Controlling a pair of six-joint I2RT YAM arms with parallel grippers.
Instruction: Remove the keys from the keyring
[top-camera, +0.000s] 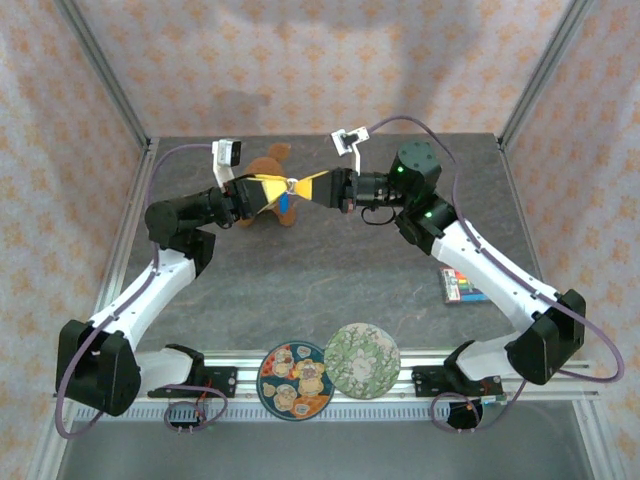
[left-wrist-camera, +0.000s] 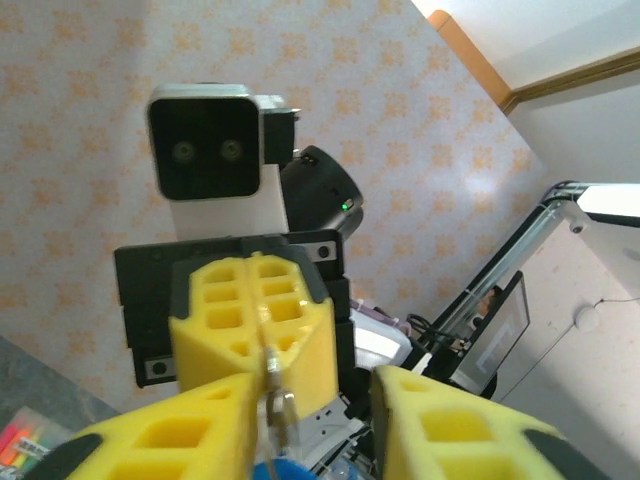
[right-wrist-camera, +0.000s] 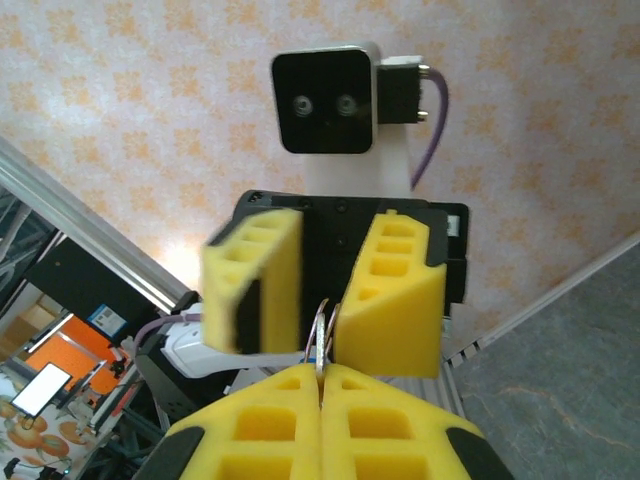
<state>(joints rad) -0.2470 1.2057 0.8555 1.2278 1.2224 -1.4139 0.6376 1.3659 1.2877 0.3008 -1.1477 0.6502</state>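
Right claw: I saw its two yellow fingers pressed flat together, with the metal keyring pinched in the seam at the tips.
Left claw: it faced the right claw tip to tip. I read its fingers as standing apart, one on each side of the ring and not clamped on it. From the right wrist one finger looked blurred, and I could not tell whether either pad touched the metal.
Keyring: it was held in the air between the two claws, well above the desk, over the far middle of it. The ring stuck out of the right claw's tips into the gap between the left claw's fingers.
Blue piece: it hung just under the ring. I could not make out whether it was a key head or a tag.
Plush bear: brown, it sat on the desk behind the left claw.
Marker pack: it lay flat on the right side of the desk, beside the right arm.
Round discs: a cartoon-printed one and a green patterned one lay touching at the near edge, between the arm bases.
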